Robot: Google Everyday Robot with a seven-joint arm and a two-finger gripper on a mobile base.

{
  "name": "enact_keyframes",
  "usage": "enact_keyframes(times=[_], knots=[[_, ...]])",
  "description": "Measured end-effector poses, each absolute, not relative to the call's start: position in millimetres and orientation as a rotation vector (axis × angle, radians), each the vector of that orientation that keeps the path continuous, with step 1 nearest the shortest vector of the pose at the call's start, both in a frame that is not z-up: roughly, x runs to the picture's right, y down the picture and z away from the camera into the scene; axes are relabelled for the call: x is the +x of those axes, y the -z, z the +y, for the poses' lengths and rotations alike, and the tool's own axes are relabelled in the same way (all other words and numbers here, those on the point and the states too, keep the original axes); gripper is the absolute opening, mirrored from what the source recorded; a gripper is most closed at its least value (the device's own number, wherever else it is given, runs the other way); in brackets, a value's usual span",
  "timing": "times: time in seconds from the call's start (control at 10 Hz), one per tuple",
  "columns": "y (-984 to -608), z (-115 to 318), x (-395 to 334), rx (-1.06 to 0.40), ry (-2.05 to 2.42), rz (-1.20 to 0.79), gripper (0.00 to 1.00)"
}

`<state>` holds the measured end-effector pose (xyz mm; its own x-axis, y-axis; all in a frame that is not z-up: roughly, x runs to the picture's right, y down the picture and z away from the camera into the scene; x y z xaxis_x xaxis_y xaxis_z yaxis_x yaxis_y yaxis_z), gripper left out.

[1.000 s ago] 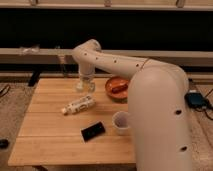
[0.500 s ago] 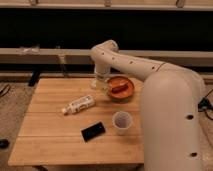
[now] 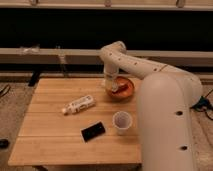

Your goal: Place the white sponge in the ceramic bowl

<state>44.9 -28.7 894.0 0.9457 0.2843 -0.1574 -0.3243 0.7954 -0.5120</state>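
The ceramic bowl [image 3: 125, 90] is round, glossy and reddish-brown, and sits at the back right of the wooden table [image 3: 50, 140]. My gripper [image 3: 110, 83] hangs from the white arm, pointing down over the bowl's left rim. A small cream-white block, the white sponge [image 3: 112, 87], shows at the gripper's tip, just above the bowl's left side. I cannot tell whether the gripper still holds it.
A white labelled bottle [image 3: 78, 104] lies on its side at mid-table. A flat black rectangle [image 3: 93, 131] and a small white cup [image 3: 122, 121] sit nearer the front. My arm's large white body [image 3: 165, 125] covers the table's right edge. A dark wall with a rail runs behind.
My gripper has moved right, from above the table's back middle to over the left rim of the bowl, and sits lower now. The bottle, cup and black rectangle have not moved.
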Motion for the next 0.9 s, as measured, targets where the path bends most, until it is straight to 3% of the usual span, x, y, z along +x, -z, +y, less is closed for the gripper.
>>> enact_keyframes(times=[0.6,0.9], knots=[[-926,-47,62,-0.491,-0.356,0.173,0.79],[-929,-51,59,-0.464,-0.356,0.191,0.80]])
